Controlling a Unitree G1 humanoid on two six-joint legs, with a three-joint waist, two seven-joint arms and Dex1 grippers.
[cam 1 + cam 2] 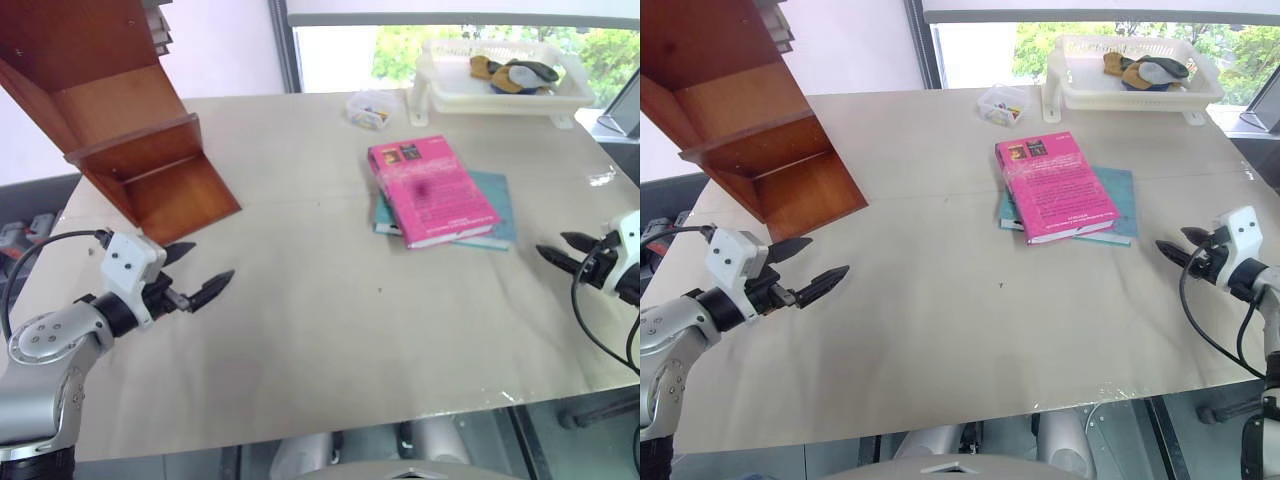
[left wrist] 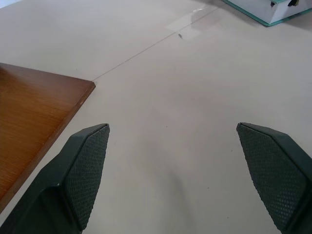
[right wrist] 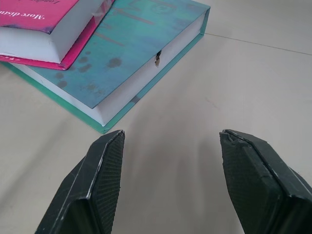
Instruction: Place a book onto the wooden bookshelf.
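Observation:
The pink book lies flat on top of a teal book at the table's right middle; in the right wrist view the book shows its white page edges. The wooden bookshelf stands at the far left, its open compartments facing the table. My left gripper hovers open just in front of the bookshelf's base, nothing between its fingers. My right gripper is open near the right edge, pointing toward the books and a short way off from them.
A white plastic tray holding cloth-like items stands at the back right. A small clear container sits beside it. A window runs behind the table. The table's front edge is close below both arms.

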